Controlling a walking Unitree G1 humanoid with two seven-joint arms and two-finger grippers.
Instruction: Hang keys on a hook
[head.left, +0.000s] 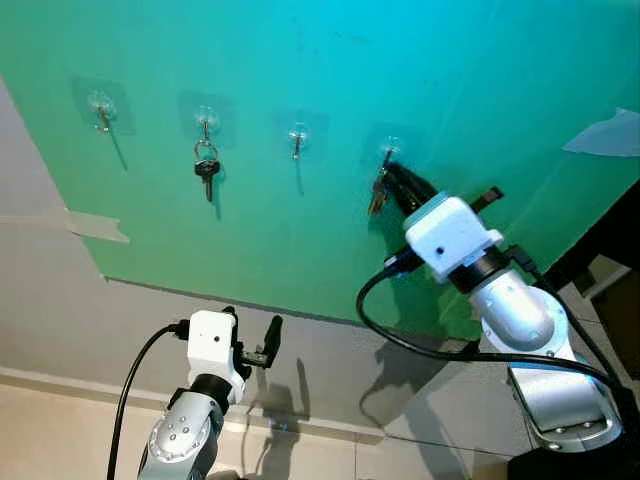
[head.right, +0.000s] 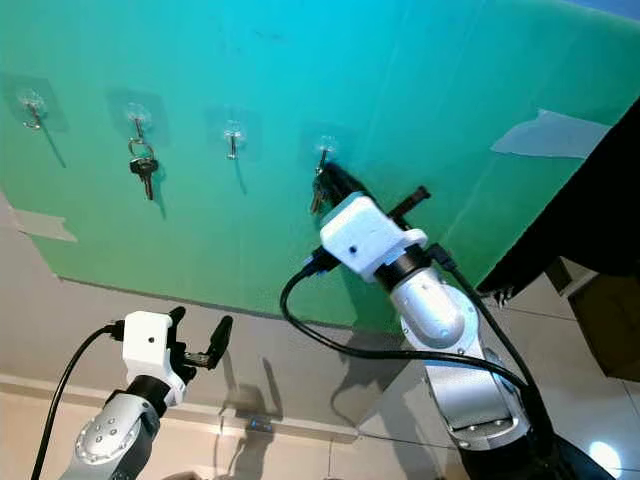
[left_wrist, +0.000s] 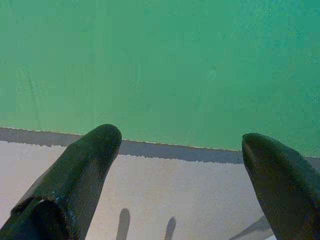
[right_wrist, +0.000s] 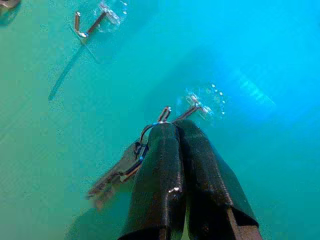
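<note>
Several clear adhesive hooks sit in a row on a green wall sheet (head.left: 300, 60). My right gripper (right_wrist: 172, 131) is raised to the rightmost hook (head.left: 389, 153), shut on a key ring (right_wrist: 146, 135) whose keys (head.left: 377, 194) dangle below; the ring sits right at the hook's metal tip (right_wrist: 165, 114). Whether the ring rests over the tip I cannot tell. Another black-headed key (head.left: 206, 170) hangs from the second hook (head.left: 205, 122). Down by the wall's grey base my left gripper (head.left: 252, 340) stands open with nothing between its fingers (left_wrist: 90, 165).
Two bare hooks (head.left: 101, 108) (head.left: 298, 136) stay free in the row. Tape patches (head.left: 96, 226) (head.left: 605, 135) hold the sheet's edges. Beneath the green sheet runs a grey wall band (head.left: 330, 350) and a tiled floor (head.left: 60, 440). Dark furniture (head.left: 610, 260) stands at the right.
</note>
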